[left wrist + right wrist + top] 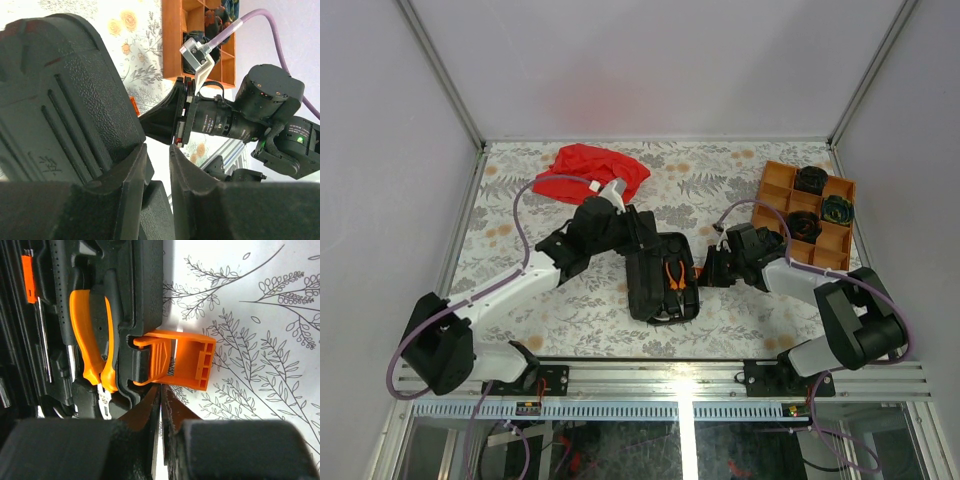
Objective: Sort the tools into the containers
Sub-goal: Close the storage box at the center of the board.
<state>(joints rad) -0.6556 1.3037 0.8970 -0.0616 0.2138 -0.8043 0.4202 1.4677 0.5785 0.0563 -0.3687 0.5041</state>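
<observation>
The bench [520, 200] was white, printed with grey leafy sprigs and faint orange blooms. A plain red cloth [592, 170] lay on it. The case [655, 285] was black with an orange latch [175, 362]. The pliers [92, 340] had orange-and-black handles. The tray [780, 185] was orange. Two coils [810, 180] in it were black and a third [837, 209] was greenish. The arms [510, 290] were white and black, with purple cables [520, 215].

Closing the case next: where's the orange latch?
Right wrist view: the orange latch juts from the edge of the black case, beside the orange-handled pliers, just ahead of the right claw.
</observation>
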